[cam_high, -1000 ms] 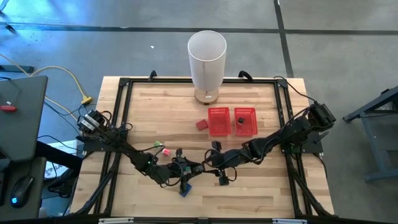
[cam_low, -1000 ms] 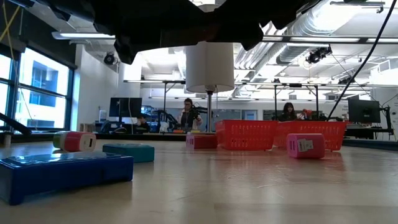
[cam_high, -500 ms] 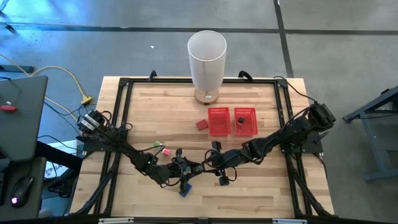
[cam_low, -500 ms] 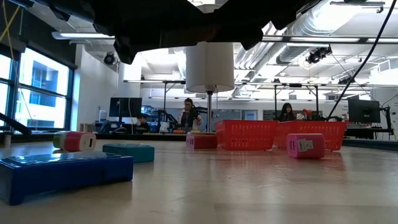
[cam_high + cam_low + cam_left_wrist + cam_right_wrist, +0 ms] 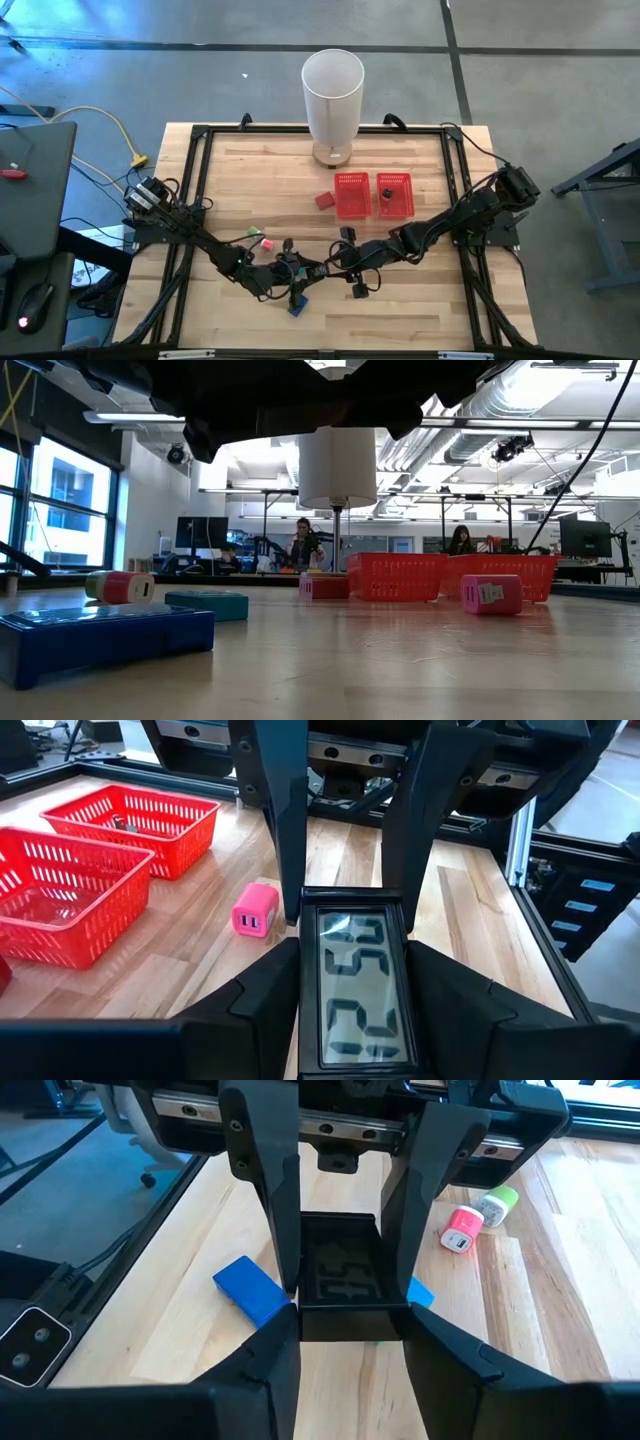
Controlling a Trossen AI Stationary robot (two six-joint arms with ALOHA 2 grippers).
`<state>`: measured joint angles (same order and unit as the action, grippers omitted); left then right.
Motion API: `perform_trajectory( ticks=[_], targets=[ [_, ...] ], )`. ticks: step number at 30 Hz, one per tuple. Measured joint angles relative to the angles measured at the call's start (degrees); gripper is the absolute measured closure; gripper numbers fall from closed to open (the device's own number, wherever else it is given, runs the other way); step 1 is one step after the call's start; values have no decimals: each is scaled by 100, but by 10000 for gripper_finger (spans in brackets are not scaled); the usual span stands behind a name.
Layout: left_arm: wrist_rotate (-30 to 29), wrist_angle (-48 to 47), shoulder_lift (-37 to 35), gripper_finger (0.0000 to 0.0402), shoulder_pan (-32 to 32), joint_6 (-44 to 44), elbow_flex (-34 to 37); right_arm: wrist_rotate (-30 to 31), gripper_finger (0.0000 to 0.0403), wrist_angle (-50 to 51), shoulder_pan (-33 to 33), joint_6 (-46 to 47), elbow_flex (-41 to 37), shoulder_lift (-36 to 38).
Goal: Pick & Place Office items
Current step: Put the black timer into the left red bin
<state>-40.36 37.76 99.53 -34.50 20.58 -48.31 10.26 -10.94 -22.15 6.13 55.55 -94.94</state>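
1. Left tool point(image 5: 345, 910) and right tool point(image 5: 340, 1275) both clamp one black LCD timer point(image 5: 352, 985), held between them above the front-centre surface point(image 5: 420, 300).
2. Pink piece point(image 5: 255, 909) lies near the red tray point(image 5: 130, 815).

Black display piece point(image 5: 352, 982) gripped between both tools — pink piece point(image 5: 255, 909) beside it.

You are working on a pale wooden table point(image 5: 250, 170) with visible plank grain and a faint sheen, framed by matt black metal rails point(image 5: 200, 150). The red mesh tray point(image 5: 60, 890) looks like moulded plastic, and the pink piece point(image 5: 255, 910) beside it like smooth plastic. Between the matt black fingers point(image 5: 285, 820) you see a black-cased piece with a glossy grey display point(image 5: 355, 985), and the tall white cylinder point(image 5: 332, 95) looks smooth and matt.
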Motion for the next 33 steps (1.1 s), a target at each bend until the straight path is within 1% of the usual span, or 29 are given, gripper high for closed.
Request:
perform_trajectory(
  ticks=[28, 33],
  targets=[
    [20, 4, -2, 229, -2, 41, 2, -109, 265, 14, -4, 4, 0, 0],
    [17, 2, -2, 229, -2, -92, 2, -111, 265, 17, -4, 4, 0, 0]
  ],
)
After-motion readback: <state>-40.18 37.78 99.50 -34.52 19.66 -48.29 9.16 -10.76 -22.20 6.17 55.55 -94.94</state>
